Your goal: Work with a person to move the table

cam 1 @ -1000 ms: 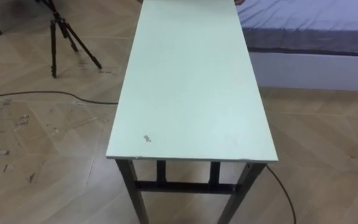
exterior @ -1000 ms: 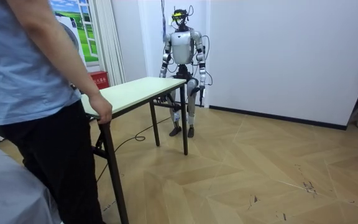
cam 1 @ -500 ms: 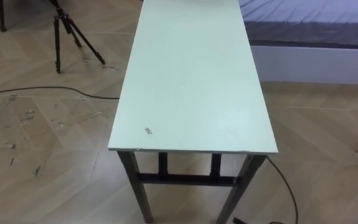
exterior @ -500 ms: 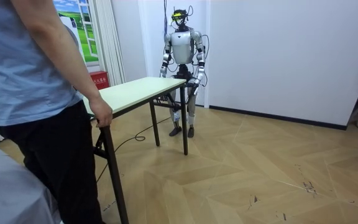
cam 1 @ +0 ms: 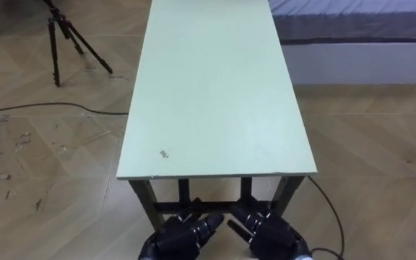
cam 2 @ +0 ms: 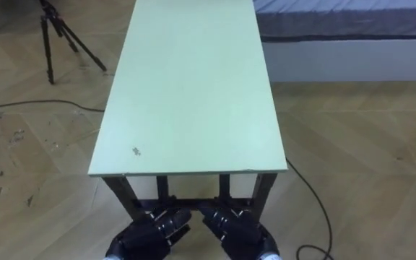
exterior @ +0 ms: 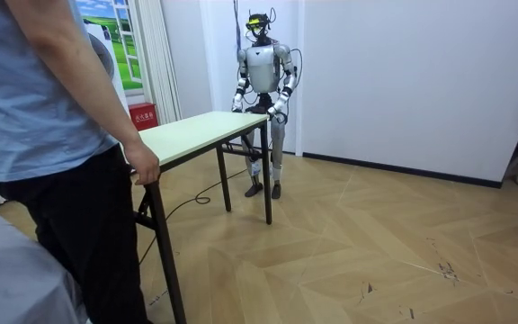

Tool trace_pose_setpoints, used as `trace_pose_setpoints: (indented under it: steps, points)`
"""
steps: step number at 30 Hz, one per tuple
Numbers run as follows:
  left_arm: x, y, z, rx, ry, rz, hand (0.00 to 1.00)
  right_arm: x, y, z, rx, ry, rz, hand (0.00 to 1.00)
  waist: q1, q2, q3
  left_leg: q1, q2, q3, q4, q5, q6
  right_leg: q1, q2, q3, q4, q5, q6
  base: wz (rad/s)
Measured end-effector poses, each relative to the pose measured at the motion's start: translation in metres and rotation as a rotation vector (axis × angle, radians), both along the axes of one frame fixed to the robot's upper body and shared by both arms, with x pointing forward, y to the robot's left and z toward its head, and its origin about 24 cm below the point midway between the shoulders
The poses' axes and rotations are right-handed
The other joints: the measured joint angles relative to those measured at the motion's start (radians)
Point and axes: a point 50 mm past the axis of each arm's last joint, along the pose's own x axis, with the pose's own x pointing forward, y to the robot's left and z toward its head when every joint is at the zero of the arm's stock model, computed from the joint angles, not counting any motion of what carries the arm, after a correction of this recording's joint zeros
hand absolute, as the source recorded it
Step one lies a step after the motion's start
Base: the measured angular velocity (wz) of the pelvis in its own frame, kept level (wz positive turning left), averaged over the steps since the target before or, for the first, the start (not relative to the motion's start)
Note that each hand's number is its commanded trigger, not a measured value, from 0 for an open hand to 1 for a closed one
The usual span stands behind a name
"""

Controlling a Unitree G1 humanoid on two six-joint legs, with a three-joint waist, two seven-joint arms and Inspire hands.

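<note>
Counter: a long narrow counter [cam 1: 215,87] with a pale green top and black metal legs, standing on the floor between the robot and a person.
Long axis: it runs straight away from the robot. One short edge is just before the robot, and the other is at the person's end.
Top: bare, apart from a small dark mark [cam 1: 164,153] near the robot's left corner of the near short edge.
Left robot hand [cam 1: 185,235]: low in front of the near short edge, before the leg frame. Its fingers are stretched out and loosely spread, holding nothing, and I cannot tell whether they touch the frame.
Right robot hand [cam 1: 271,232]: just beside the left one, posed the same way with fingers extended and empty.
Robot: in the room view it stands upright at the far short edge, with both forearms raised toward that edge.
Person [exterior: 52,135]: stands at the opposite short edge, one hand [exterior: 144,166] curled over the corner of the top.
Floor [cam 1: 49,159]: wooden parquet laid in a zigzag, scuffed in places.
Room: a black tripod [cam 1: 63,36] stands beyond the counter's left long edge, and a bed [cam 1: 352,29] with a grey cover lies beyond its right long edge. A plain white wall [exterior: 403,72] is behind the robot.
</note>
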Motion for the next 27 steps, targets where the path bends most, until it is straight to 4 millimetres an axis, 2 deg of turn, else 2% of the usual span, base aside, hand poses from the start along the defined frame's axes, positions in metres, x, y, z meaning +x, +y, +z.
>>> trace_pose_setpoints:
  steps: [4, 11, 17, 20, 27]
  points:
    - [0.006, 0.002, 0.006, 0.007, -0.021, 0.002, 0.0, 0.011, 0.004, 0.014, 0.009, -0.068, -0.002, 0.0, -0.007, -0.005, -0.0003, 0.005, -0.001, 0.002, 0.0, 0.0, 0.0, -0.002, 0.003, 0.017, 0.0, 0.0, 0.0, -0.12]
    - [0.015, 0.004, 0.013, 0.011, -0.045, 0.025, 0.0, 0.016, 0.004, 0.022, -0.004, -0.091, -0.002, 0.0, -0.004, -0.02, -0.0018, 0.019, 0.0, 0.007, 0.0, 0.0, 0.0, 0.011, 0.003, 0.021, 0.001, 0.0, 0.0, -0.01]
    - [0.028, 0.013, 0.019, 0.022, -0.02, 0.122, 0.0, 0.024, 0.005, 0.028, -0.02, -0.102, -0.006, 0.0, 0.004, -0.02, -0.0016, 0.035, 0.0, 0.007, 0.002, 0.0, 0.0, 0.021, 0.004, 0.028, 0.01, 0.0, 0.0, -0.01]
    - [0.038, 0.025, 0.023, 0.034, -0.012, 0.207, 0.0, 0.03, 0.005, 0.035, -0.031, -0.12, -0.016, 0.0, 0.011, -0.019, -0.0007, 0.044, 0.001, 0.007, 0.002, 0.0, 0.0, 0.024, 0.004, 0.033, 0.021, 0.0, 0.0, 0.0]
    - [0.044, 0.038, 0.026, 0.0, 0.024, 0.33, 0.0, 0.035, 0.002, 0.039, 0.01, -0.1, -0.078, 0.0, 0.027, -0.011, 0.0065, 0.039, 0.0, 0.007, 0.001, -0.001, 0.001, 0.015, 0.004, 0.034, 0.026, 0.0, -0.001, 0.0]
